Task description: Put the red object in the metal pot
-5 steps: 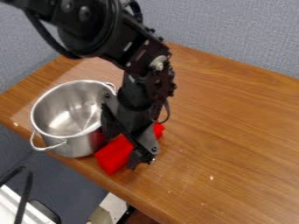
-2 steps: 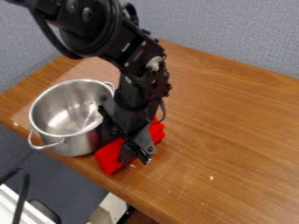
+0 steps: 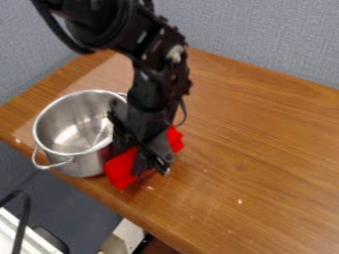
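The red object (image 3: 126, 172), a bright red bar, lies on the wooden table right beside the metal pot, its near end sticking out below the arm and its far end (image 3: 173, 139) showing past it. My black gripper (image 3: 146, 157) points steeply down over the bar's middle and is shut on it. The bar looks to be at or barely above the table top. The metal pot (image 3: 73, 131), shiny and round with a loop handle at its near side, stands empty just left of the gripper.
The wooden table (image 3: 252, 149) stretches to the right and back of the arm. Its front edge runs close below the red bar and pot. A dark object and cable lie off the table at the lower left (image 3: 27, 233).
The jaws have closed on the red bar. The arm's upper part has shifted slightly and the bar's near end has turned a little; the pot has stayed put.
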